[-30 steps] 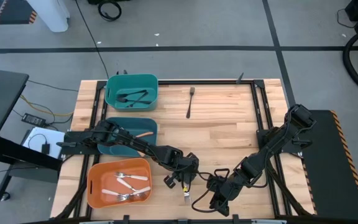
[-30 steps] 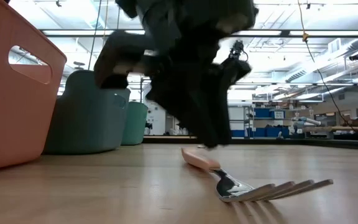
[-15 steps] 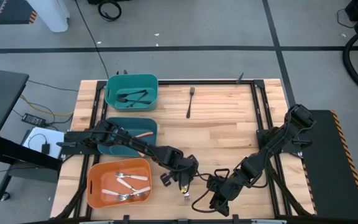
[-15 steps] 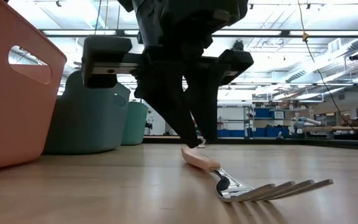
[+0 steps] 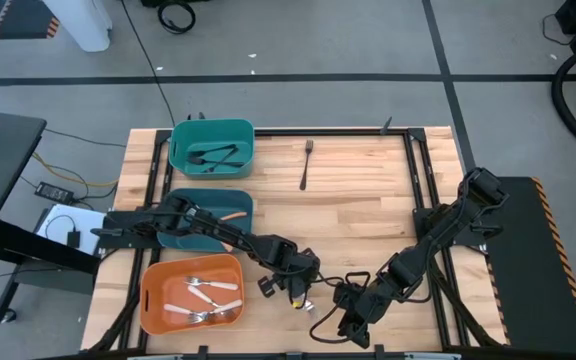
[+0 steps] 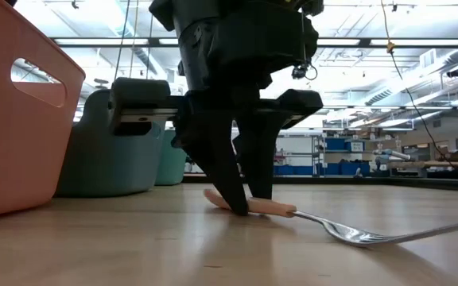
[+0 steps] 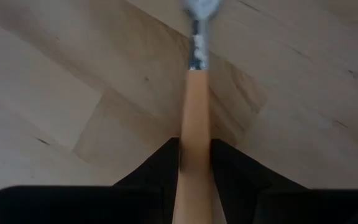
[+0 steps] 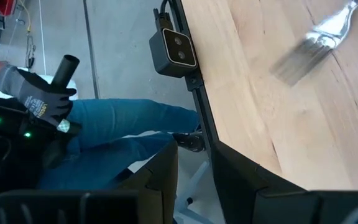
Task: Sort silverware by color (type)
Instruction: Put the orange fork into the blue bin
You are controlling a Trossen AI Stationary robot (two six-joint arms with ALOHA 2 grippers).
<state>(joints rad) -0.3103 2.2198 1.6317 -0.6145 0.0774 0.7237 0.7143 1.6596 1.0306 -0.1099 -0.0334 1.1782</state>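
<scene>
The left end effector (image 5: 297, 291) stands at the near edge of the wooden desk (image 5: 368, 200), its two dark fingers (image 6: 227, 179) set on either side of the orange handle of a silver fork (image 6: 324, 223), not yet clamped on it. The handle rests on the desk; the tines extend toward the right arm and appear raised slightly off the surface.

The right end effector (image 5: 343, 322) waits just beside it at the near desk edge, fingers parted with nothing between them.

Surrounding items:
- Orange bin (image 5: 151, 305), on the left arm's side of the grasp point, holding several cream-handled silver utensils (image 5: 208, 295).
- Middle teal bin (image 5: 238, 203), partly covered by the left arm, holding an orange-handled utensil (image 5: 232, 214).
- Far teal bin (image 5: 180, 158), holding black utensils (image 5: 216, 155).
- One black fork (image 5: 306, 165) lying alone on the far part of the desk.

In the right wrist view, a person in blue trousers with a gloved hand (image 8: 33, 93) sits beyond the desk edge.
</scene>
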